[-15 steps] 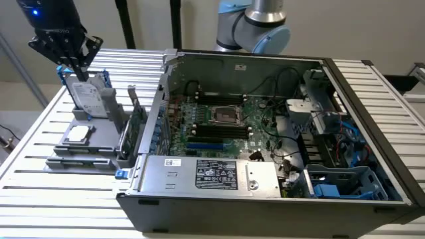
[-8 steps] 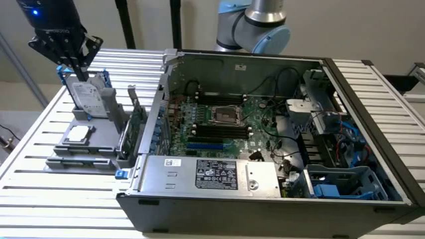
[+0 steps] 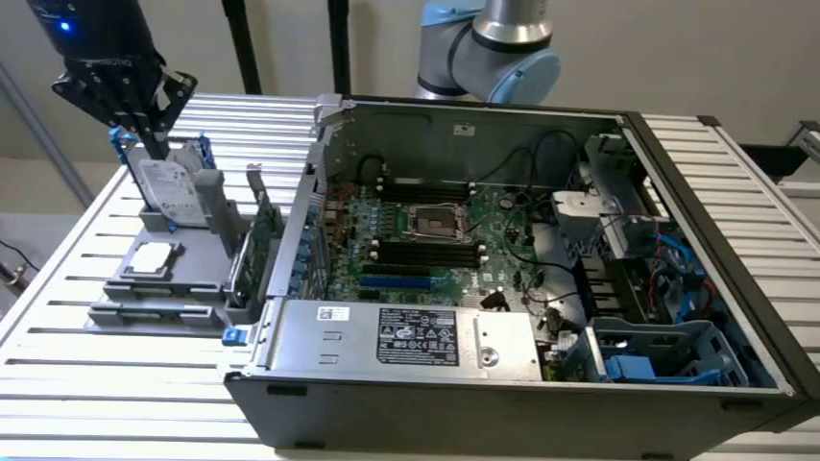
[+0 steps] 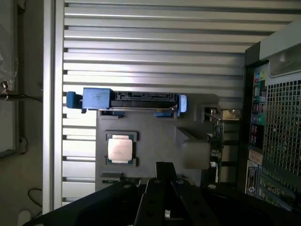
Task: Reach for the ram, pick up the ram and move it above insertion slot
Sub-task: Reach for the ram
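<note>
Above slatted metal table (image 3: 71,288), jaws closed, pale wall (image 3: 288,38) behind

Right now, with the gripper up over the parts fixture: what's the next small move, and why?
Probably slide the gripper toward the exterior camera. It hangs shut over the hard drive and holds nothing. The ram seems to lie in the long narrow holder past the processor, so the gripper is likely not yet above the part it has to pick.

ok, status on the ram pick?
End effector shut, holding nothing, over the hard drive end of the parts fixture. Ram not picked up. Black insertion slots in the case bare, nothing across them.
</note>
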You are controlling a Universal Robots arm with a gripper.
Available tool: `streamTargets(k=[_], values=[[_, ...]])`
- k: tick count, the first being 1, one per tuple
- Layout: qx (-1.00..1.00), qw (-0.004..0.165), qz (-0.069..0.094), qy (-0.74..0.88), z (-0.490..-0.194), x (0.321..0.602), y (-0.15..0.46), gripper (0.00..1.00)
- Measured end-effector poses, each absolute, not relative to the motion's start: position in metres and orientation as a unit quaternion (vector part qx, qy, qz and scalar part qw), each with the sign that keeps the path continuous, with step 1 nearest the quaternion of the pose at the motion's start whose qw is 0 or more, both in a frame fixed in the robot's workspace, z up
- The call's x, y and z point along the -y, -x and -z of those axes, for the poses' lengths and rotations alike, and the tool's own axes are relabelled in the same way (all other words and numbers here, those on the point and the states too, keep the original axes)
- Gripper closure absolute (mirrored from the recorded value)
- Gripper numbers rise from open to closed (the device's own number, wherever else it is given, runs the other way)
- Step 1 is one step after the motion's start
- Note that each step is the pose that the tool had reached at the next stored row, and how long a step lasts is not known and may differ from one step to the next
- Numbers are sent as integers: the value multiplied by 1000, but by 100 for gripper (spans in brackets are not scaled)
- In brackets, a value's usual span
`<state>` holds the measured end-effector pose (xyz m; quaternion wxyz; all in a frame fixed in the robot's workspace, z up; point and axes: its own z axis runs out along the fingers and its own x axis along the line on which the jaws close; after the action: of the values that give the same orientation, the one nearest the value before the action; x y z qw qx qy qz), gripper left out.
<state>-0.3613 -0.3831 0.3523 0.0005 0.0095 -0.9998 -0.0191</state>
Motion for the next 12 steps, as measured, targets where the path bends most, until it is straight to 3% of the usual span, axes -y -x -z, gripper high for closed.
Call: streamTargets(k=[12], values=[[1000, 0, 19, -10, -351, 429, 364, 89]])
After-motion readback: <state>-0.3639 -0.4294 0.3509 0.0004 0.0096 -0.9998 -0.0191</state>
